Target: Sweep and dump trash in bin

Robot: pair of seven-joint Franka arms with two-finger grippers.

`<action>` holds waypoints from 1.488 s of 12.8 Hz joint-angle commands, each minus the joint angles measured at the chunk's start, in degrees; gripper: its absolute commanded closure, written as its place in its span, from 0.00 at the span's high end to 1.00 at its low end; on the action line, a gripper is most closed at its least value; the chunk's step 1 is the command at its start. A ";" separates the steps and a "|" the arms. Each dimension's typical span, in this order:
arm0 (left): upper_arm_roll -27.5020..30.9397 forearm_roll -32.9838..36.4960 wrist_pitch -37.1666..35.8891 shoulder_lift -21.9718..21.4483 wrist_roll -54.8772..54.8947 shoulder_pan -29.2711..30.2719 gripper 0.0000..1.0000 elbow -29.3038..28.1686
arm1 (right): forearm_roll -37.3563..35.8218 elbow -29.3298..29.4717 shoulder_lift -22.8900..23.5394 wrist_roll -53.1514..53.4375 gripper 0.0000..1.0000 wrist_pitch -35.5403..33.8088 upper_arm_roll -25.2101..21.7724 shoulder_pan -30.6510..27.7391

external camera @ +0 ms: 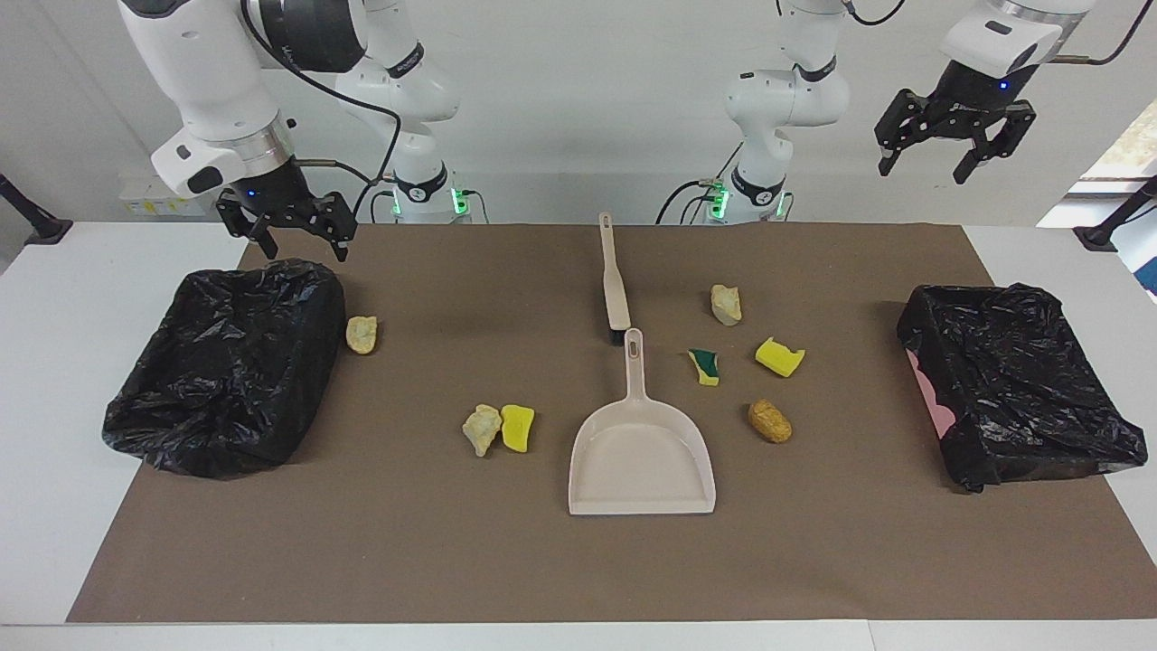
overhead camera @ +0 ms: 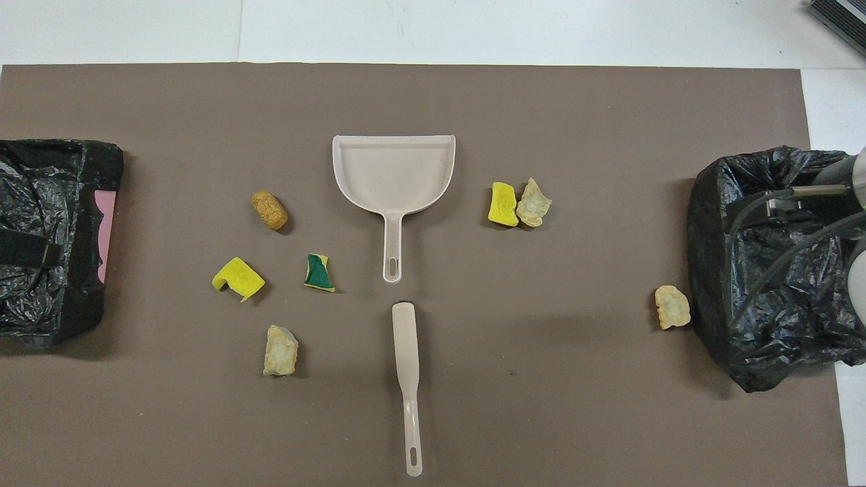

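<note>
The trash lies in several bits on the brown mat. A beige lump (external camera: 362, 334) (overhead camera: 672, 307) lies beside the black-bagged bin (external camera: 226, 380) at the right arm's end. A beige lump (external camera: 482, 429) touches a yellow sponge piece (external camera: 518, 428). Toward the left arm's end lie a beige lump (external camera: 726, 304), a green-yellow sponge piece (external camera: 705, 366), a yellow sponge piece (external camera: 779, 356) and a brown lump (external camera: 769, 420). My right gripper (external camera: 305, 251) is open above its bin. My left gripper (external camera: 924, 170) is open, high over the second bagged bin (external camera: 1048, 452).
A beige dustpan (external camera: 642, 452) (overhead camera: 392, 169) lies mid-mat, handle toward the robots. A beige brush (external camera: 615, 280) (overhead camera: 406, 365) lies in line with it, nearer to the robots. White table (external camera: 54, 362) borders the mat at both ends.
</note>
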 commanded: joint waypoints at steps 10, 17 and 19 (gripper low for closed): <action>-1.73 -1.75 3.87 -6.93 -2.25 -3.69 1.00 -13.80 | 0.45 0.03 -0.36 0.68 1.00 -0.60 -0.20 0.96; -1.64 -3.69 15.55 -11.43 -12.35 -16.59 1.00 -30.67 | 5.81 -2.17 1.83 2.61 1.00 2.29 -0.02 3.15; -1.73 -3.69 21.42 -12.65 -18.40 -21.69 1.00 -36.73 | 5.81 -2.17 4.55 4.45 1.00 5.72 -0.02 6.40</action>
